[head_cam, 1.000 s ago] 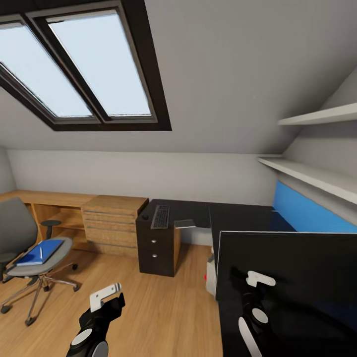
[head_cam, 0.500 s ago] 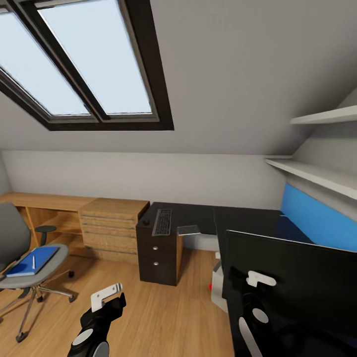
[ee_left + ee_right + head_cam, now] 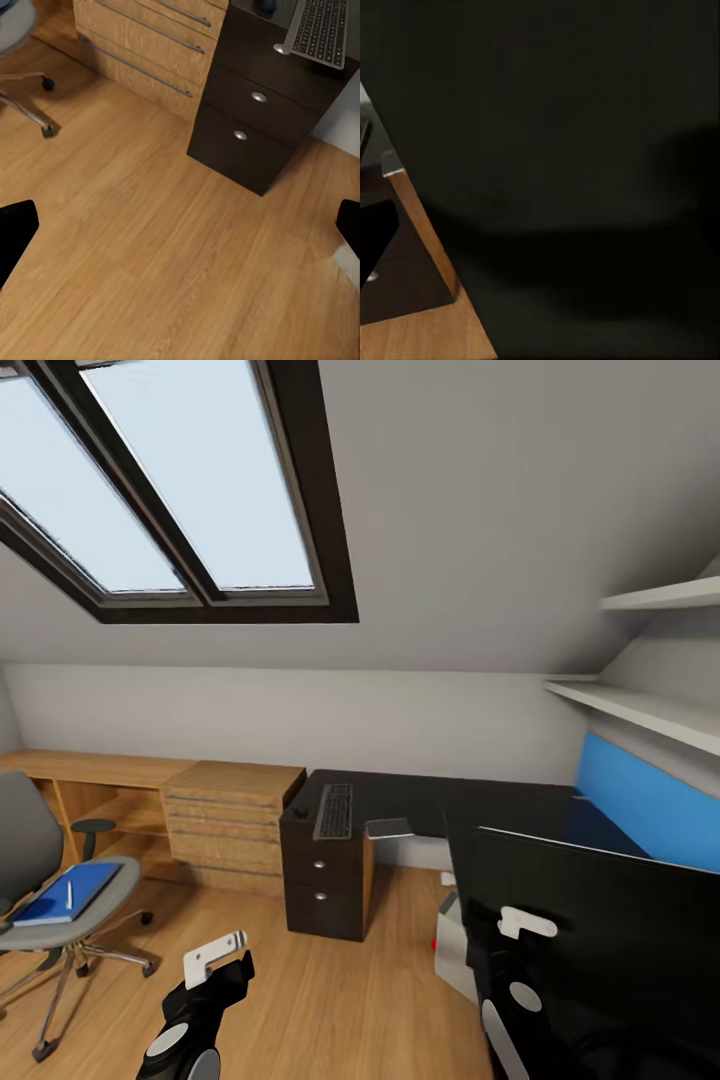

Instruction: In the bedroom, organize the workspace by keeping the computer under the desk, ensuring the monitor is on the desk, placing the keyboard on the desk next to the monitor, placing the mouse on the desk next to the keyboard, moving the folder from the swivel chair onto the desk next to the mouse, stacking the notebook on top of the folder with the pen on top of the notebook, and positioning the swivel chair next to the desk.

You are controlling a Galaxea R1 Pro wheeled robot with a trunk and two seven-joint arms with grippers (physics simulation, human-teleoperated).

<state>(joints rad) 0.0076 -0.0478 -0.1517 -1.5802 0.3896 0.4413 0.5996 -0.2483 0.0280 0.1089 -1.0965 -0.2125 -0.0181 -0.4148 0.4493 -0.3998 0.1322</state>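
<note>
We look out from the head camera over the bedroom, with a skylight [image 3: 180, 480] filling the upper left of the frame. At the far left the swivel chair [image 3: 45, 890] stands on the wood floor [image 3: 330, 1000], and on its seat lies the blue folder [image 3: 68, 892] with the white pen [image 3: 69, 893] on top; we cannot make out a notebook there. Just right of the chair is a light wood drawer unit [image 3: 232, 815], and touching it the black desk [image 3: 400, 805], which runs right along the blue wall panel [image 3: 650, 810].

On the desk's left end lies the keyboard [image 3: 335, 811], with the mouse [image 3: 300, 812] just beside it on its left. A small grey flat object sits at the desk edge right of the keyboard; we cannot tell what it is. The monitor [image 3: 600, 940] fills the lower right, and the computer [image 3: 458, 950] shows at its left edge on the floor under the desk, a red light on it.

The left gripper [image 3: 215, 957] hangs over bare floor at lower left; in its wrist view the fingertips [image 3: 15, 232] stand wide apart, holding nothing. The right gripper [image 3: 520, 925] sits in front of the monitor's screen; how far it is spread we cannot tell.
</note>
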